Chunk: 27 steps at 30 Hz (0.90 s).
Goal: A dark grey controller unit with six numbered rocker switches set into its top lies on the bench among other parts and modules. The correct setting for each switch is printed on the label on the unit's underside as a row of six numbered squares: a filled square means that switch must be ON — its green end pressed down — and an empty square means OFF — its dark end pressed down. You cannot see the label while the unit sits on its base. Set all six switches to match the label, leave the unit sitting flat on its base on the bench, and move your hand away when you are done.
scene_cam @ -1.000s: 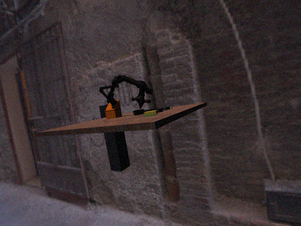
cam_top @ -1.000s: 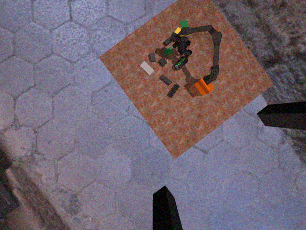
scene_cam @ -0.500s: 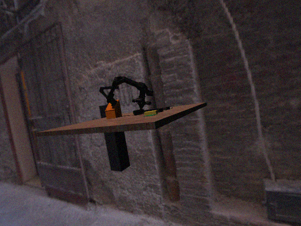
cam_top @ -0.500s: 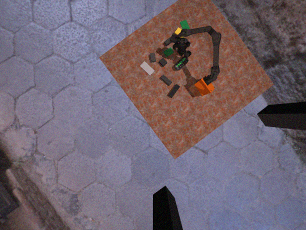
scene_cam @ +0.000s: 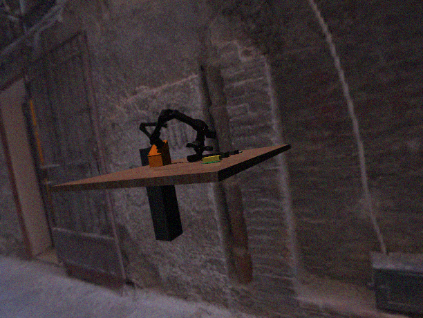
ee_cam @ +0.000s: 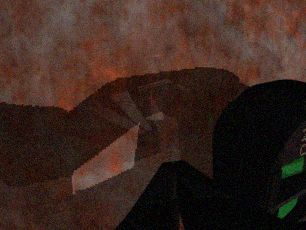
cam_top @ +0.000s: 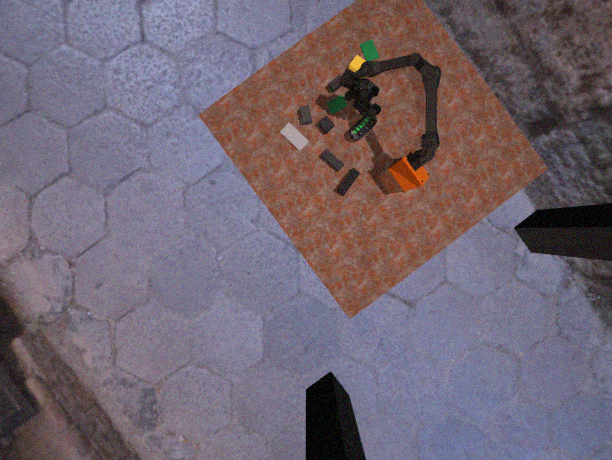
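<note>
The dark grey controller unit (cam_top: 362, 128) (scene_cam: 194, 158) (ee_cam: 245, 135) sits on the bench with its switch side up. A row of several green switch ends shows in the top view; only two green ends show at the right edge of the wrist view. Individual switch settings are too small or cut off to tell. The label underneath is hidden. My gripper (scene_cam: 198, 153) (ee_cam: 173, 171) is shut and empty, pointing down beside the unit; its dark fingertips show at the bottom of the wrist view. I cannot tell whether they touch the unit.
Around the unit on the bench (cam_top: 400, 225) lie a dark green block (cam_top: 336, 104), grey blocks (cam_top: 305, 115) (cam_top: 325, 125), a pale plate (cam_top: 294, 136) and dark bars (cam_top: 331, 160) (cam_top: 347, 181). A yellow block (cam_top: 356, 63) and green plate (cam_top: 369, 50) lie near the arm. An orange mount (cam_top: 407, 175) holds the arm's base.
</note>
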Motion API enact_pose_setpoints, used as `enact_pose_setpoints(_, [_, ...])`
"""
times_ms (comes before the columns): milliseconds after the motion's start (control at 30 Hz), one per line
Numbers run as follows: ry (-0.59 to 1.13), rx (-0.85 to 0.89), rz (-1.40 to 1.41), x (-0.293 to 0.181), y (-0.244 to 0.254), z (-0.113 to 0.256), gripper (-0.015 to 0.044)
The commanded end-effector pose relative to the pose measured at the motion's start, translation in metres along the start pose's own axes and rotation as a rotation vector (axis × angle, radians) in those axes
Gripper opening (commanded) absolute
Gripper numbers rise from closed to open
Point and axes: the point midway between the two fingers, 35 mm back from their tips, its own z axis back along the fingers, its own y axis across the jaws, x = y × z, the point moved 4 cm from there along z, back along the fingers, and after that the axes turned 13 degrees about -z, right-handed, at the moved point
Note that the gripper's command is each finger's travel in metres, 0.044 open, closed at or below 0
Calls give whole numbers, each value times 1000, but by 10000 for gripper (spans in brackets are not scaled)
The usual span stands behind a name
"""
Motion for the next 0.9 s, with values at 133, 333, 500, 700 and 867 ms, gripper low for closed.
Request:
enact_pose_setpoints(133, [-7, 2, 5, 0, 2, -10, 0])
enact_pose_setpoints(333, [-7, 2, 5, 0, 1, -10, 0])
enact_pose_setpoints(500, [-7, 2, 5, 0, -1, -11, 0])
enact_pose_setpoints(700, [-7, 1, 5, 1, -3, -11, 0])
enact_pose_setpoints(867, [-7, 1, 5, 1, -5, -12, 0])
